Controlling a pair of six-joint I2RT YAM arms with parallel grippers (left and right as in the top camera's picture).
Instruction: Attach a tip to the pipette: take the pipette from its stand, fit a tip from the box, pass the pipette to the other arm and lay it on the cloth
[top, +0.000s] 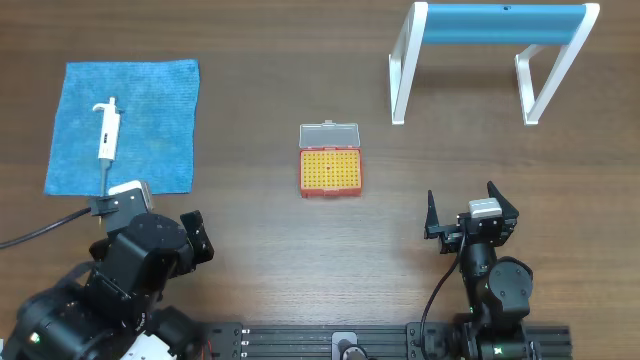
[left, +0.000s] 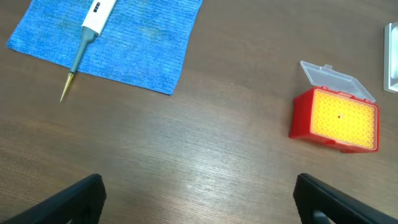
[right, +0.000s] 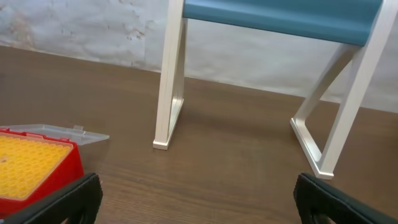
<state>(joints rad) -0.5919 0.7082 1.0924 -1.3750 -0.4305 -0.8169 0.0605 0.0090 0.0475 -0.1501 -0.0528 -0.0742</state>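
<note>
The pipette lies on the cloth at the table's far left. Its shaft runs off the cloth's near edge, so that what looks like a yellow tip rests on bare wood. The box stands mid-table with its lid open and the stand is far right. The left gripper, near the cloth, and the right gripper, nearer than the stand, are both empty with jaws spread wide.
</note>
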